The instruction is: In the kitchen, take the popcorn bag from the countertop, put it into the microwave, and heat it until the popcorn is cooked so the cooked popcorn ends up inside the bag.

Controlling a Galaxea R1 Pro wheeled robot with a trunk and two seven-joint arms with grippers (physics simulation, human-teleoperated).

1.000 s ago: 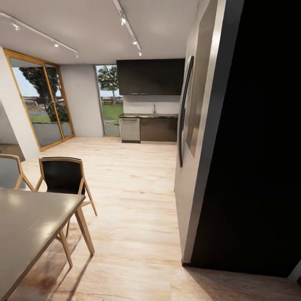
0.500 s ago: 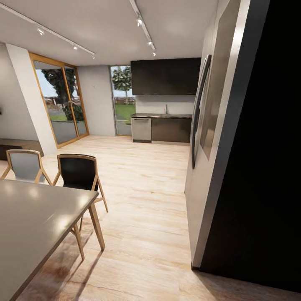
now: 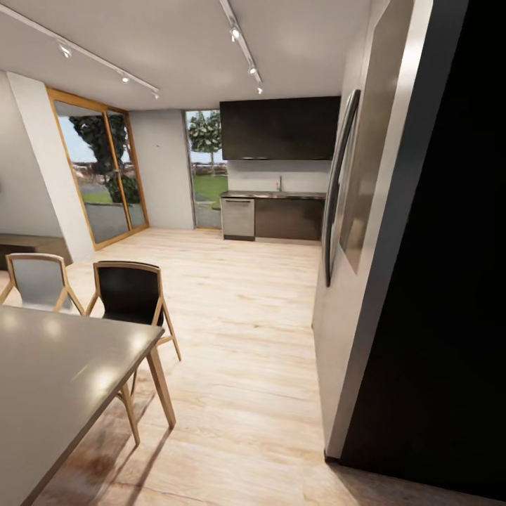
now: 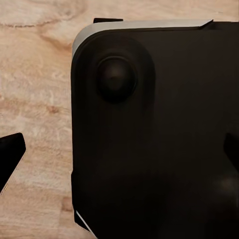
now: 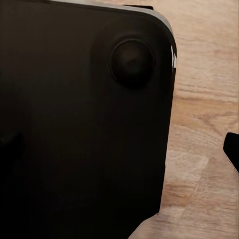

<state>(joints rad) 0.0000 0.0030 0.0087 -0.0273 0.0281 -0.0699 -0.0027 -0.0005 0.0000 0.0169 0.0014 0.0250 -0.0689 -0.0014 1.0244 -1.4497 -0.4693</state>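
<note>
Two chairs are standing at the near left: one with a black back point(image 3: 131, 292), one with a pale grey back point(image 3: 40, 282), both framed in light wood with splayed legs. Beside them, one long table point(image 3: 49, 379) with a smooth, glossy grey top is catching soft highlights. Pale wood planks of the floor point(image 3: 239, 337) are running toward the far wall of the kitchen, where one glossy countertop point(image 3: 277, 195) is sitting over dark brown cabinets point(image 3: 288, 218) and one steel-fronted appliance point(image 3: 237, 217); a flat dark upper cabinet point(image 3: 280, 128) is hanging above. No popcorn bag or microwave can be made out at that distance. Two wood-framed glass doors point(image 3: 102, 176) are showing greenery at the far left, and two ceiling tracks of small spotlights point(image 3: 242, 46) are crossing overhead. One tall black panel point(image 3: 436, 281) is looming at the near right. Each wrist camera is looking down on a rounded black body of the robot point(image 4: 154, 139) over the planks, with dark fingertips point(image 4: 10, 154) at the frame edges set wide apart.
</note>
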